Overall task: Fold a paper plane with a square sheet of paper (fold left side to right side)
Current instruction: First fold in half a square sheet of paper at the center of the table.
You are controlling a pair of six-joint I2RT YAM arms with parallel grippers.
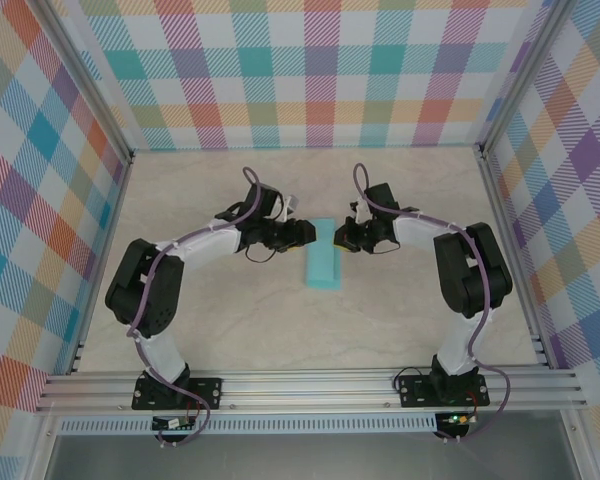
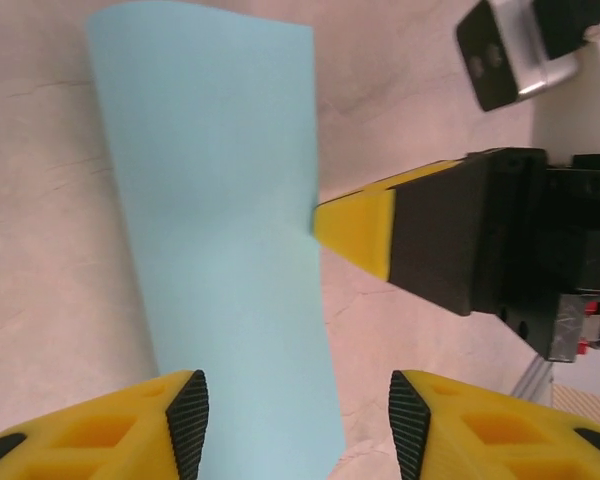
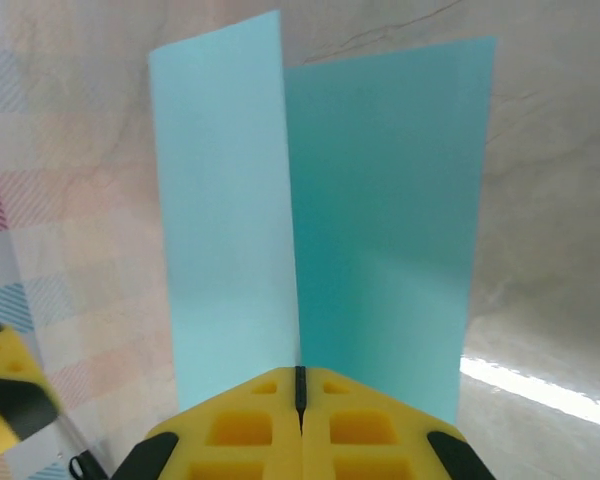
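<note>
The square sheet of paper (image 1: 323, 253), light turquoise, lies mid-table folded over into a narrow rectangle. In the left wrist view the sheet (image 2: 220, 250) bulges a little at its far end. My right gripper (image 1: 344, 238) is shut at the middle of the sheet's right edge. In the right wrist view the closed fingers (image 3: 300, 378) meet a pale layer and a darker layer of the sheet (image 3: 380, 200) at their seam. From the left wrist, the right gripper's yellow tip (image 2: 332, 222) touches that edge. My left gripper (image 2: 298, 410) hangs open just above the sheet, holding nothing.
Plaid walls (image 1: 310, 70) enclose the beige table (image 1: 230, 330) on three sides. An aluminium rail (image 1: 310, 385) carrying both arm bases runs along the near edge. Bare tabletop surrounds the sheet.
</note>
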